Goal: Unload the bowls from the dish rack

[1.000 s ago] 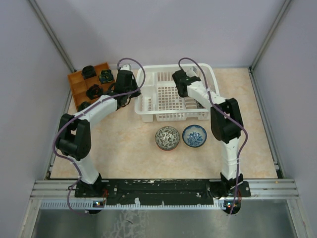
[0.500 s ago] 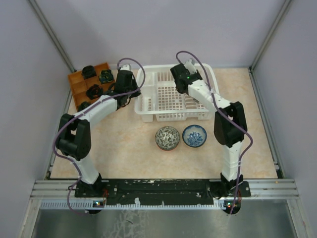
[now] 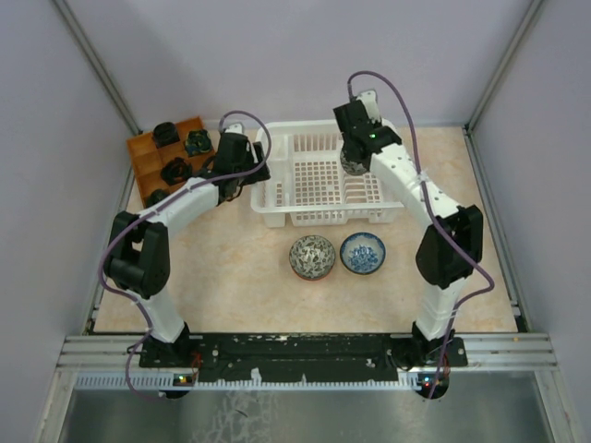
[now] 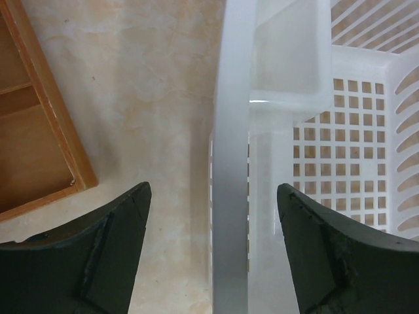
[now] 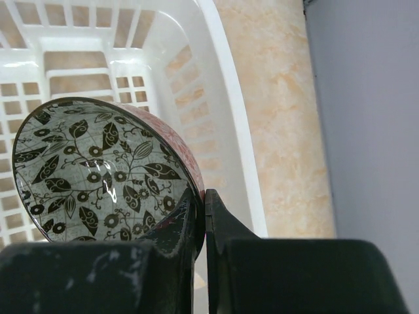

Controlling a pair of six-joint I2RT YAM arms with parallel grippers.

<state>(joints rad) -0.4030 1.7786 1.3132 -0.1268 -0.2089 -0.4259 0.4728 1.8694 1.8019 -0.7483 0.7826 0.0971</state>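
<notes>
The leaf-patterned bowl [image 5: 98, 163] hangs tilted in the right pincer [image 5: 201, 196]. Its open face shows at the left of the wrist view, and its rim is clamped between the two fingers, which are closed almost flat together on it. In the top view this bowl [image 3: 352, 167] sits over the upper right part of the dish rack [image 3: 323, 218], inside its walls. Whether its base is clear of the grid floor I cannot tell.

The free tabletop [image 3: 231, 277] lies toward the bottom of the top view from the pincer, on the far side of the rack's near wall. The grey-and-white bowl [image 3: 312, 257] and the blue bowl [image 3: 363, 253] stand there side by side, just below that wall. But the held bowl probably has to go down in the upper right part of the rack, not beside those two.

The left pincer [image 4: 211, 196] is wide open and holds nothing. Its fingers straddle the rack's left rim [image 4: 230, 163] without touching it, with the wooden tray [image 4: 33, 163] at the left of that view. The right arm is plainly the one placed for this bowl.
</notes>
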